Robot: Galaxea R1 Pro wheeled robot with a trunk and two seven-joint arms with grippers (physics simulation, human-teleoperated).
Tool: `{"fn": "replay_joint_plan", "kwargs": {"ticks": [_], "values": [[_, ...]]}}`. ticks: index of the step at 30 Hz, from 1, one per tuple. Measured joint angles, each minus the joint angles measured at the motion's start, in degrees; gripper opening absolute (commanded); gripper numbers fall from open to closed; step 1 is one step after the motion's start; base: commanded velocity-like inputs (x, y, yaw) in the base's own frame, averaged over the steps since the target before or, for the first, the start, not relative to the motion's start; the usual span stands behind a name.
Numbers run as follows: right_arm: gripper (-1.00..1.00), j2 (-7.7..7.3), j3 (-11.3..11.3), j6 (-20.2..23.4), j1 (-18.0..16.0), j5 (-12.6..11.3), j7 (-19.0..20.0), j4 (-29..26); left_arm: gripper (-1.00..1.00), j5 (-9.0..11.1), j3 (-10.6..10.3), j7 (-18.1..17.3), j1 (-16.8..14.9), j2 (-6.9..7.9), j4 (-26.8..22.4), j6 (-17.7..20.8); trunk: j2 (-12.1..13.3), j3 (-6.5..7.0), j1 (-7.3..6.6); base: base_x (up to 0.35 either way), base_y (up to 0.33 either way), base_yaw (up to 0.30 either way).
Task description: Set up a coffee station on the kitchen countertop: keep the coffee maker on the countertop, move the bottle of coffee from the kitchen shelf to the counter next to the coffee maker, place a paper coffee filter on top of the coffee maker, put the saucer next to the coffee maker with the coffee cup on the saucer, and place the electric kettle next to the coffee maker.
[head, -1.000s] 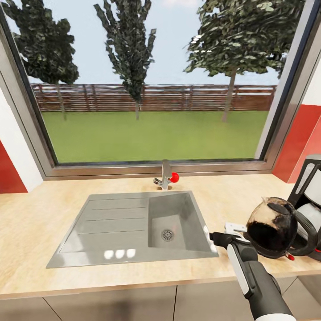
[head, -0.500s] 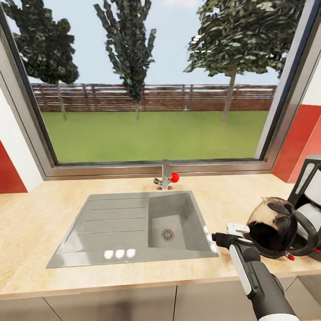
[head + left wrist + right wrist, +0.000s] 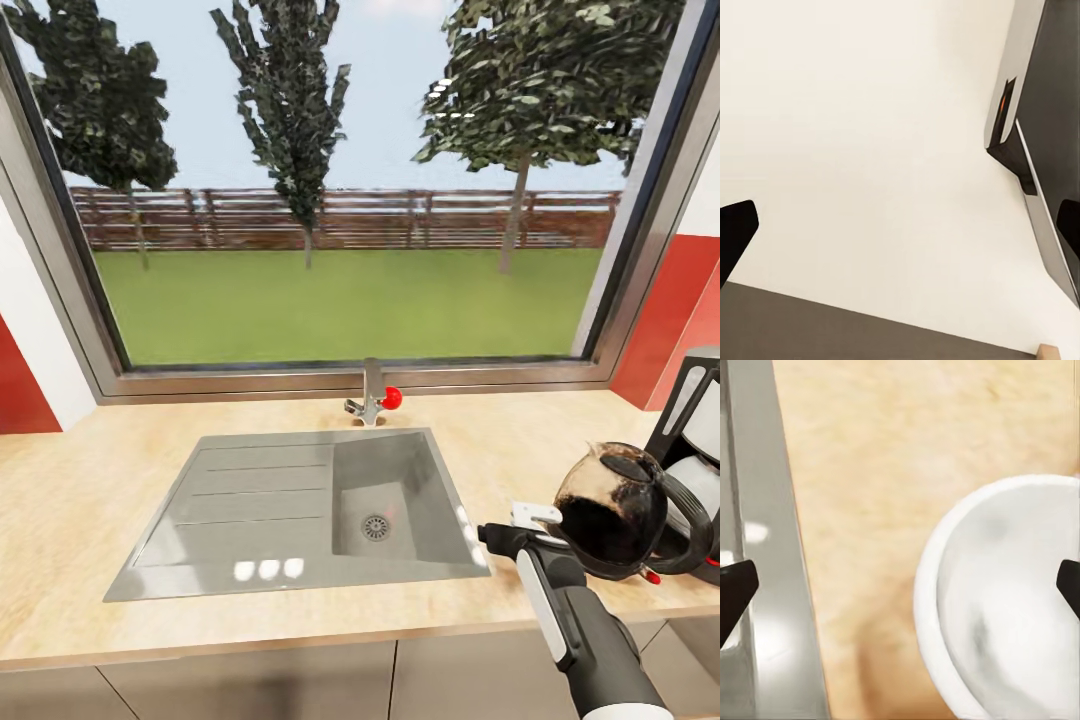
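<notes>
A wide window (image 3: 340, 180) looks onto lawn, trees and a fence behind the pale wood countertop (image 3: 80, 500), with the grey sink (image 3: 300, 510) set into it in front of me. My right arm reaches forward over the counter's near edge beside the sink's right rim, and my right gripper (image 3: 528, 518) sits at its tip; in the right wrist view the two dark fingertips (image 3: 735, 592) stand wide apart with nothing between them. Directly under that gripper lies the white saucer (image 3: 1012, 600), flat on the countertop, just beside the sink's rim. Just beyond the gripper, on its far right side, stands the electric kettle (image 3: 615, 510), dark and rounded, and behind the kettle is the coffee maker (image 3: 695, 440) at the counter's right end. My left gripper (image 3: 900, 232) faces a plain pale surface, its fingers spread wide and empty.
</notes>
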Motion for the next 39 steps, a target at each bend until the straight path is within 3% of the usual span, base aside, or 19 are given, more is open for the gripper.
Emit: {"fn": "replay_joint_plan", "kwargs": {"ticks": [10,39], "values": [[1.0,-0.65,0.0,0.0,0.0,-0.1,0.0,1.4,1.0,0.0,0.0,0.0,0.0,-0.03,0.0,0.0,0.0,0.0,0.0,0.0,0.0,0.0],[1.0,-0.65,0.0,0.0,0.0,-0.1,0.1,3.1,1.0,0.0,0.0,0.0,0.0,0.0,0.0,0.0,0.0,0.0,0.0,0.0,0.0,0.0]]}}
